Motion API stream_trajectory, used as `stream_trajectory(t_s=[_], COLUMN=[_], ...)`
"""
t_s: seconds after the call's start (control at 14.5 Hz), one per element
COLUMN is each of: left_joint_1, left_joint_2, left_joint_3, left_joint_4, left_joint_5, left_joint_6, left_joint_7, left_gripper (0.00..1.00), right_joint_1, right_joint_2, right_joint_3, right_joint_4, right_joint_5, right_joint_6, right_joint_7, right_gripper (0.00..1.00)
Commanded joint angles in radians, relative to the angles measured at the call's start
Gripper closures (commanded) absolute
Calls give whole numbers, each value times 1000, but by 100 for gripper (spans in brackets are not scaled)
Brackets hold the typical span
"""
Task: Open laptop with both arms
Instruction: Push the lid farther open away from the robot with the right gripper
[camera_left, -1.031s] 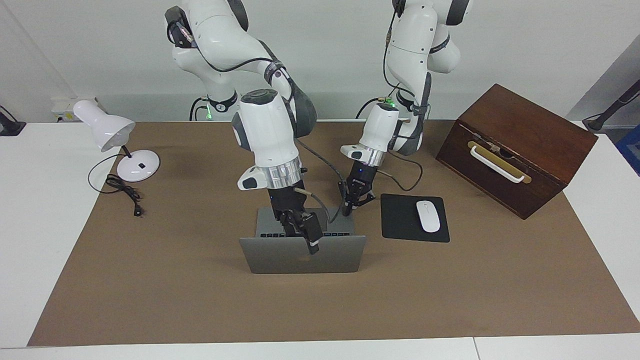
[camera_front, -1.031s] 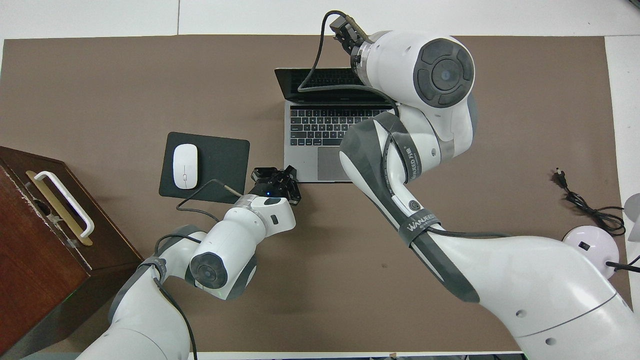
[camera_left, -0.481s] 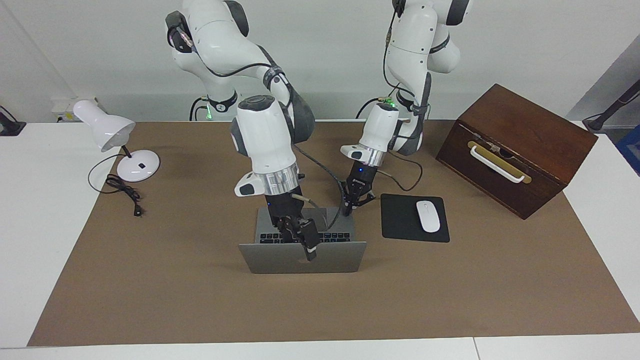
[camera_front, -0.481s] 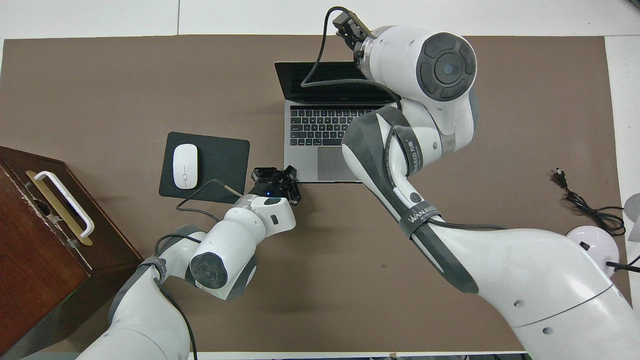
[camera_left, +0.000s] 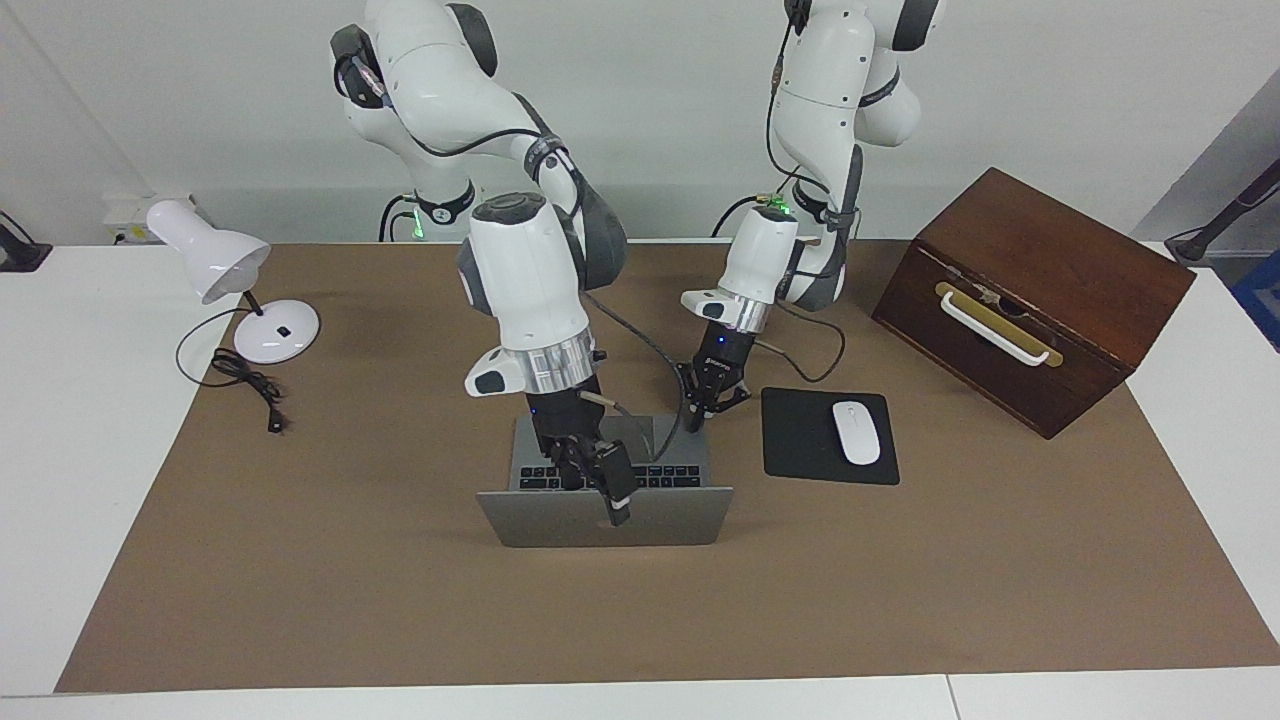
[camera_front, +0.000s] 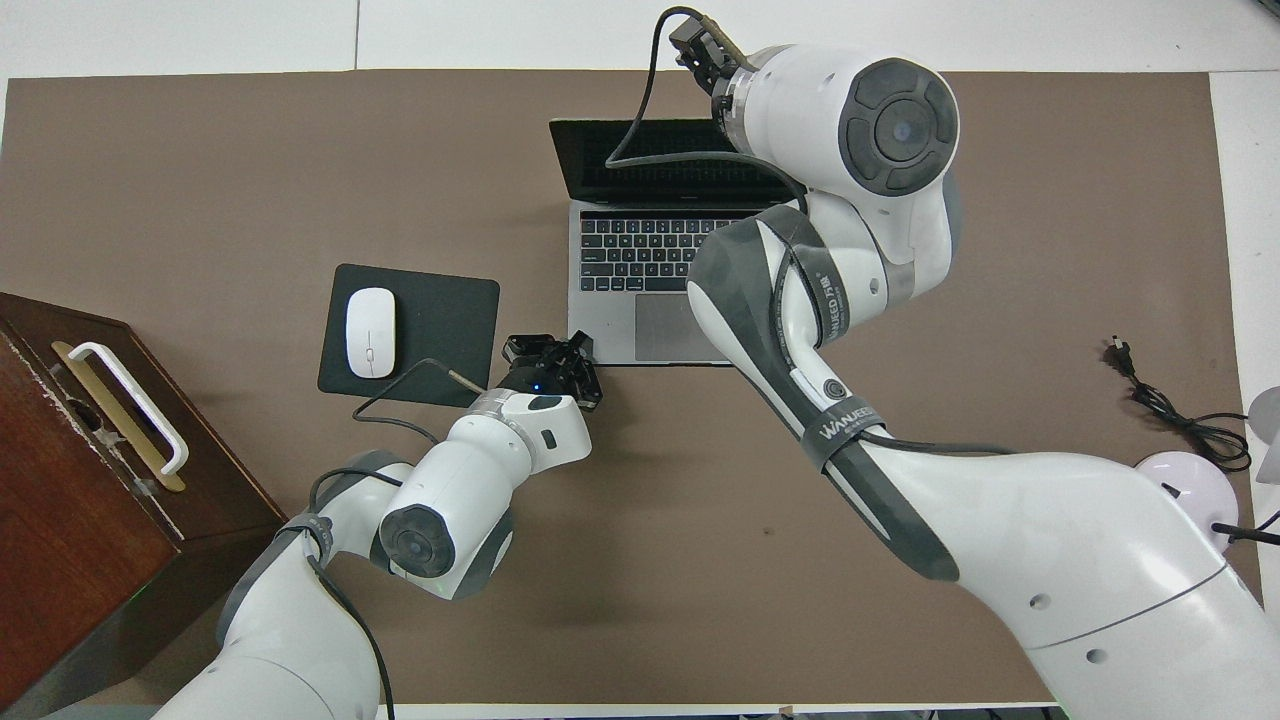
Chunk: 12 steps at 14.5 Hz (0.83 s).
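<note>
Pressing down on the laptop's base corner nearest the robots, on the side toward the mouse pad, the left gripper stands with its fingertips on the metal; whether those fingers are parted or together cannot be told. The laptop sits midway along the table, nearer the edge away from the robots than the robots' edge, its keyboard and trackpad showing. Just beside it, toward the left arm's end, the mouse pad carries a white mouse. A dark wooden box with a white handle fills the corner at that end near the robots' edge, and a white desk lamp stands near the robots' edge at the right arm's end. Farther out, the lid is raised, leaning back, and the right gripper is at its top edge, fingers open.
</note>
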<state>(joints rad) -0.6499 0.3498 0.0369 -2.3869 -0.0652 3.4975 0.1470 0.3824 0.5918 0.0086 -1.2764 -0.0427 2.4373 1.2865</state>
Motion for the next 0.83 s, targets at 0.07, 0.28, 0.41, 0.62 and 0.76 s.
stream_trajectory(t_s=[0.07,0.28,0.41,0.62,0.76], left_joint_1=[-4,-4,-2,0,0], left_joint_2=[60,60,60,58,57], left_joint_3=[8,8,6,6,6], left_joint_4=[34,34,35,48,58], left_joint_5=[-1,-1,-1,-8,-12], left_joint_6=[9,9,9,6,6], left_joint_7=[16,16,14,-1,-39], left_gripper=[100,100,100,100,100], right_joint_1=[-20,-22,-23,-43,-84], right_joint_2=[-6,-53,-87,-148,-185], right_joint_3=[17,17,7,5,5], right_joint_4=[46,46,46,48,48], right_joint_5=[34,73,106,109,122], right_joint_6=[-102,-213,-274,-406,-493], right_joint_7=[-61,-107,-144,-211,-316], right_gripper=[3,3,3,2,2])
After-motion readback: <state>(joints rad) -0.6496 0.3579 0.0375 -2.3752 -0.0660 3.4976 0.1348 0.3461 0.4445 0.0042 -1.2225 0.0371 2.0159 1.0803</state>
